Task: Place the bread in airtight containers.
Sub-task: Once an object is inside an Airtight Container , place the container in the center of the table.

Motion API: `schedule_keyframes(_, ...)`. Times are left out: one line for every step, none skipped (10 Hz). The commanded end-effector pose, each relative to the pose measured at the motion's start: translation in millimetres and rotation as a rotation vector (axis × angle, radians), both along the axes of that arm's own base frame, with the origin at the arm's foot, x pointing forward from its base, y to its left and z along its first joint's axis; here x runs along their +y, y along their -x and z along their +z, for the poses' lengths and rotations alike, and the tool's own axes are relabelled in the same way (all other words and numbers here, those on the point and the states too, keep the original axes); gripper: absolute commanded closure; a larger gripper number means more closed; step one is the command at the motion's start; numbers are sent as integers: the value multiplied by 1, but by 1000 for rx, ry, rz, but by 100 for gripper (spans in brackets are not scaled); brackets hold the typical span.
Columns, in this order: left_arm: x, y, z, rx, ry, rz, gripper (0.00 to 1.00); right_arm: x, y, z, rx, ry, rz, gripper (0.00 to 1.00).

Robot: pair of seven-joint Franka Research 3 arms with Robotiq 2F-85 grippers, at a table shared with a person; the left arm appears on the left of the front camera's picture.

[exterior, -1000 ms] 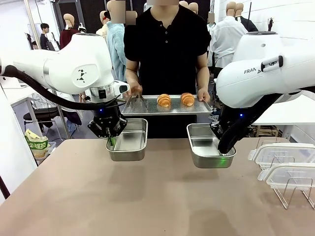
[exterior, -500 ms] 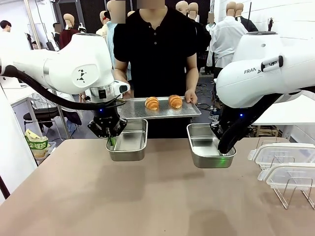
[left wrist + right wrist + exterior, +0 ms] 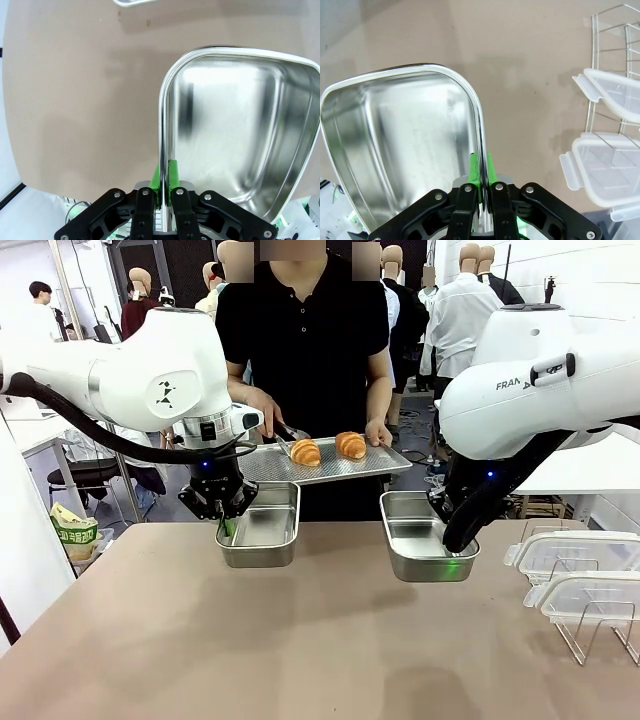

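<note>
Two steel containers are held above the brown table. My left gripper (image 3: pixel 228 525) (image 3: pixel 165 172) is shut on the left rim of the left container (image 3: pixel 262 525) (image 3: pixel 240 130). My right gripper (image 3: pixel 452 540) (image 3: pixel 480 170) is shut on the right rim of the right container (image 3: pixel 415 537) (image 3: pixel 400 145). Both tins are empty. Behind them a person holds a flat steel tray (image 3: pixel 330 462) carrying two croissant-shaped breads (image 3: pixel 306 451) (image 3: pixel 350 444). The person's other hand holds tongs (image 3: pixel 285 436) at the left bread.
Two clear white-rimmed lids (image 3: pixel 570 552) (image 3: pixel 615 92) stand in a wire rack (image 3: pixel 595 635) at the table's right. The table's near half (image 3: pixel 300 640) lies bare in front of the tins.
The person has shifted left with the tray, tilted it, and brought tongs to the left bread. Both arms and their tins have stayed still.
</note>
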State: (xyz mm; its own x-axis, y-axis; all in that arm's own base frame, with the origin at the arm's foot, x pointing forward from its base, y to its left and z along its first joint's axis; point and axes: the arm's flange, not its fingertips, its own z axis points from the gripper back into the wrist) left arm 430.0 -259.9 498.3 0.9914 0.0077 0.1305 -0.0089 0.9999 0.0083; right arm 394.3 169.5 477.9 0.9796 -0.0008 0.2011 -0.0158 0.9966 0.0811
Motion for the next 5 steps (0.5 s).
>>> schedule_keyframes(1,-1,4,-9,0,0,100,0,-1,2,-11,-10,0,100)
schedule_keyframes(1,-1,4,-9,0,0,100,0,-1,2,-11,-10,0,100)
schedule_keyframes(1,-1,4,-9,0,0,100,0,-1,2,-11,-10,0,100)
schedule_keyframes(1,-1,4,-9,0,0,100,0,-1,2,-11,-10,0,100)
schedule_keyframes(1,-1,4,-9,0,0,100,0,-1,2,-11,-10,0,100)
